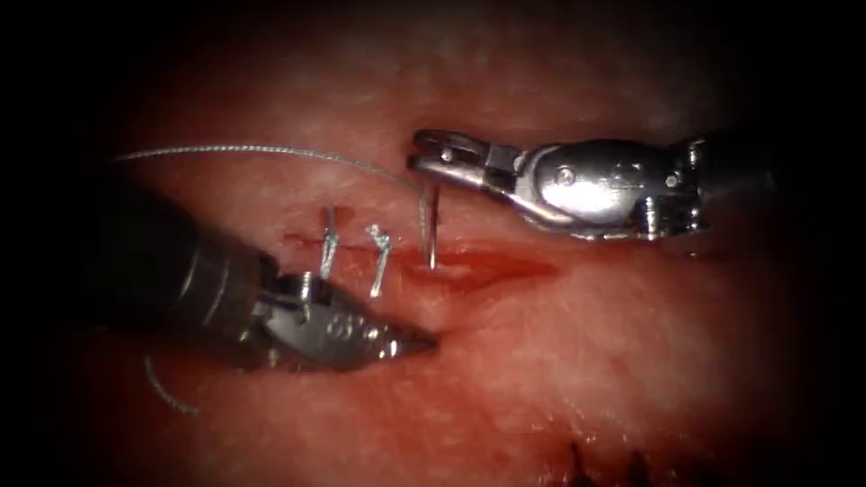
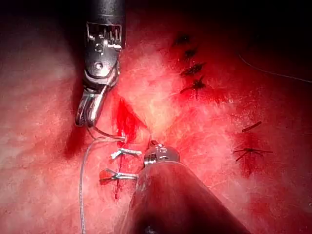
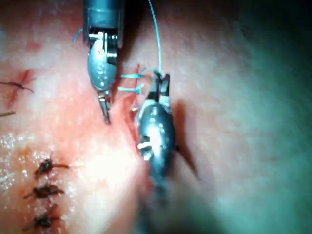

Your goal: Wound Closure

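R pincer (image 1: 424, 158) clamped on needle (image 1: 431, 236) near tail, tip hidden in cut (image 1: 487, 268) | L pincer (image 1: 419, 342) closed, empty

— What was recorded on the tissue (image 2: 44, 161)?

— A cut (image 2: 127, 122) wet with red fluid (image 2: 126, 117), two tied stitches (image 2: 124, 153) and dark sutures (image 2: 192, 70) farther off.

— And the tools?

— The right tool (image 2: 84, 119) was seen closed on the needle (image 2: 105, 132) at its tail end; the point was lodged at the cut. Thread (image 2: 82, 185) was trailed from it. The left tool (image 2: 155, 145) was noted beside the stitches, holding nothing.
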### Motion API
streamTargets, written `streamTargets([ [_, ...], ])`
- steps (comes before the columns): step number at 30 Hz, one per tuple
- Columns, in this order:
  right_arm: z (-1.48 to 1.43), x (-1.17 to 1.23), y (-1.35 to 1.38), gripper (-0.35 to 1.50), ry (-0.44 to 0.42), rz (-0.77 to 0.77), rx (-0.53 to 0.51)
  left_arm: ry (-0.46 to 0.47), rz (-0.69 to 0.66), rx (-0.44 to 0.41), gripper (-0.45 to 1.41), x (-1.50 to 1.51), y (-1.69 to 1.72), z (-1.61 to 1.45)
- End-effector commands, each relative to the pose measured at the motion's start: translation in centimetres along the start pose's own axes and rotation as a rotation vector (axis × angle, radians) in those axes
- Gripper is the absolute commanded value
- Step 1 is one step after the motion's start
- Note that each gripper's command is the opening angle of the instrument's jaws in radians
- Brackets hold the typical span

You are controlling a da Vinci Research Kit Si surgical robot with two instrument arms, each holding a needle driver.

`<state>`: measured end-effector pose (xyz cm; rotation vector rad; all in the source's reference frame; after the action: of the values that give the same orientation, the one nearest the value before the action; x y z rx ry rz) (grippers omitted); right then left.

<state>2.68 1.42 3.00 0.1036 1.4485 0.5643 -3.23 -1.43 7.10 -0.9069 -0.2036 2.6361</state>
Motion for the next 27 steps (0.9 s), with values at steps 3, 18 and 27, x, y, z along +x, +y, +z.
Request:
streamTargets([
  [3,0.05,-0.14,-0.14,-0.35,-0.04,0.1,0.028,-0.004,-0.005,-0.001,-0.45,-0.04,0.1,0.04],
  [18,-0.12,-0.34,-0.53,-0.35,-0.253,0.397,0.128,-0.006,-0.011,0.0,-0.45,-0.05,0.09,-0.02],
  [27,-0.2,-0.37,-0.76,-0.35,-0.303,0.464,0.197,-0.008,-0.015,0.001,-0.45,-0.02,0.1,-0.06],
])
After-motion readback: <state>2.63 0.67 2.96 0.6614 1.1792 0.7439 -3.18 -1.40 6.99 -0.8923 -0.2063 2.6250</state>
